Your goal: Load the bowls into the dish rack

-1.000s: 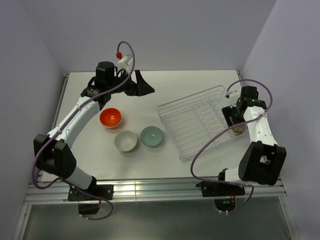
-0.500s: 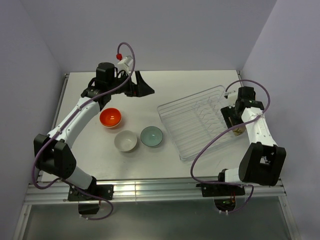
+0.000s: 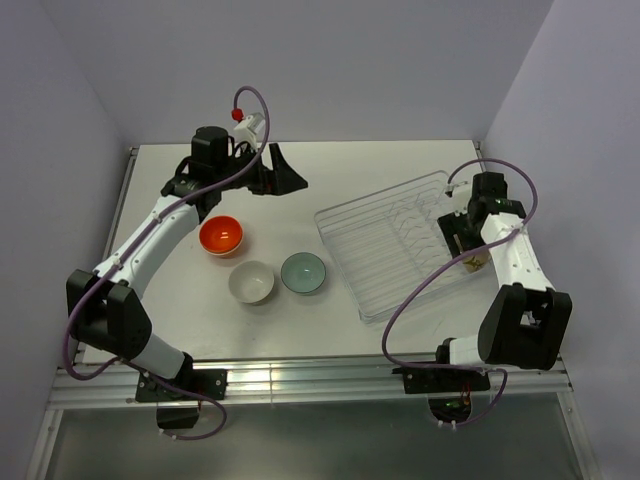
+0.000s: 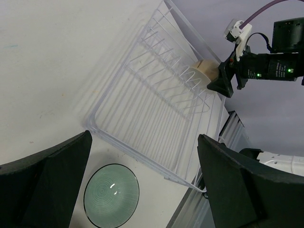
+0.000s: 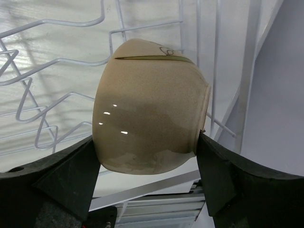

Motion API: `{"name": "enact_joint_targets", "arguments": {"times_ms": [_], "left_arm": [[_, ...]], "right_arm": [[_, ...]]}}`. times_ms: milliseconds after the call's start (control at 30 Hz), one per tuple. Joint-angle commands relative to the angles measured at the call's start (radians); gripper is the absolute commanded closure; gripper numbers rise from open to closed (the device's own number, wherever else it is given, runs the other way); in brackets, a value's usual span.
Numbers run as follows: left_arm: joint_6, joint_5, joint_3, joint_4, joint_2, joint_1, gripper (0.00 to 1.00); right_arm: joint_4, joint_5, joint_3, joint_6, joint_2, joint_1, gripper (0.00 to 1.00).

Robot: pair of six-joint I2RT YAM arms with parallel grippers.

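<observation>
My right gripper (image 5: 148,159) is opening around a cream-beige bowl (image 5: 149,107), on its side over the wire prongs at the right end of the clear dish rack (image 5: 42,71). In the top view this gripper (image 3: 472,250) and bowl (image 3: 479,263) sit at the rack's (image 3: 385,245) right edge. An orange-red bowl (image 3: 221,235), a cream bowl (image 3: 251,281) and a mint green bowl (image 3: 302,272) stand on the table left of the rack. My left gripper (image 3: 287,173) is open and empty, raised at the far side. Its wrist view shows the mint bowl (image 4: 111,195) and the rack (image 4: 142,109).
The white table (image 3: 330,160) is enclosed by lavender walls at the back and both sides. A metal rail (image 3: 320,380) runs along the near edge by the arm bases. The rack lies at an angle on the table's right half.
My right wrist has shifted slightly to the left, with the gripper opening around the beige bowl. The left arm and the three bowls on the table have not visibly moved.
</observation>
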Motion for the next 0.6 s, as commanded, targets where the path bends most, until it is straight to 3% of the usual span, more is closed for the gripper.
{"name": "enact_joint_targets", "arguments": {"times_ms": [0, 100, 133, 567], "left_arm": [[0.025, 0.001, -0.007, 0.011, -0.046, 0.006, 0.01], [0.028, 0.001, -0.013, 0.010, -0.049, 0.008, 0.00], [0.028, 0.001, -0.015, 0.010, -0.050, 0.009, 0.01], [0.036, 0.010, -0.050, -0.004, -0.078, 0.015, 0.00]], "right_arm": [[-0.021, -0.015, 0.038, 0.007, 0.003, 0.013, 0.15], [-0.029, -0.015, 0.044, 0.006, 0.008, 0.015, 0.12], [-0.032, -0.017, 0.044, 0.007, 0.006, 0.015, 0.00], [-0.107, -0.081, 0.108, 0.007, -0.041, 0.022, 0.00]]}}
